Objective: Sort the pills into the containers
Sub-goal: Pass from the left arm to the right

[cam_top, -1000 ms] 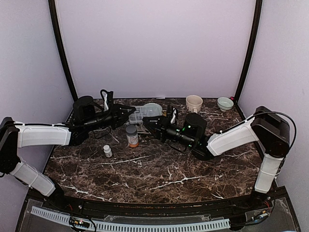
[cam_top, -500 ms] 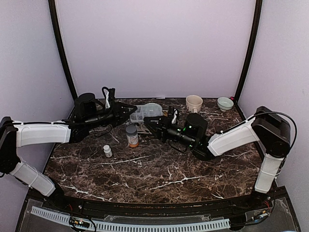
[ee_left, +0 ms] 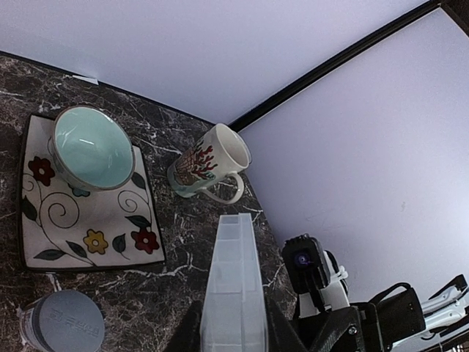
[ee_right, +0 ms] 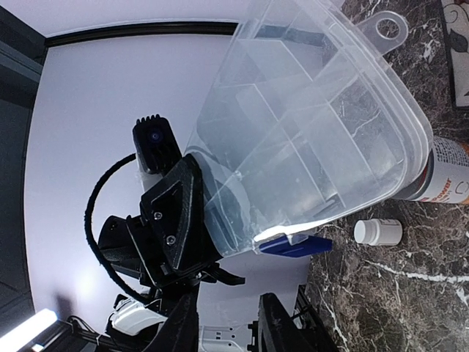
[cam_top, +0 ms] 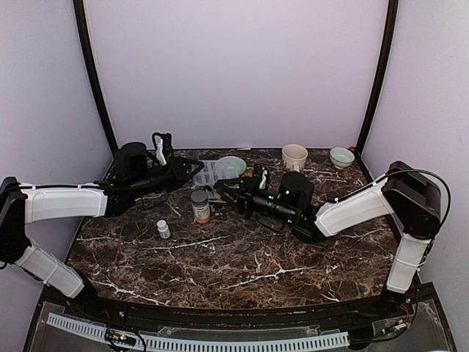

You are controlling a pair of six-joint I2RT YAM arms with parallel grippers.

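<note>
My left gripper [cam_top: 195,170] is shut on one end of the clear pill box [cam_top: 213,171] and holds it tilted well above the table at the back. In the left wrist view the box [ee_left: 234,286] runs out from between my fingers [ee_left: 186,334], its compartments showing faintly. My right gripper [cam_top: 229,185] is open and empty, just right of the box. In the right wrist view the box [ee_right: 315,132], with its blue latch [ee_right: 293,246], is ahead of my open gripper [ee_right: 227,326]. I see no pills.
An orange grey-capped bottle [cam_top: 200,207] stands in front of the box, a tiny white bottle [cam_top: 163,229] to its left. A mint bowl [ee_left: 84,147] on a floral plate [ee_left: 110,220], a mug [cam_top: 294,156] and a small bowl [cam_top: 341,156] stand at the back.
My left gripper has shifted slightly left with the pill box, tilting it. My right gripper has stayed still beside the box.
</note>
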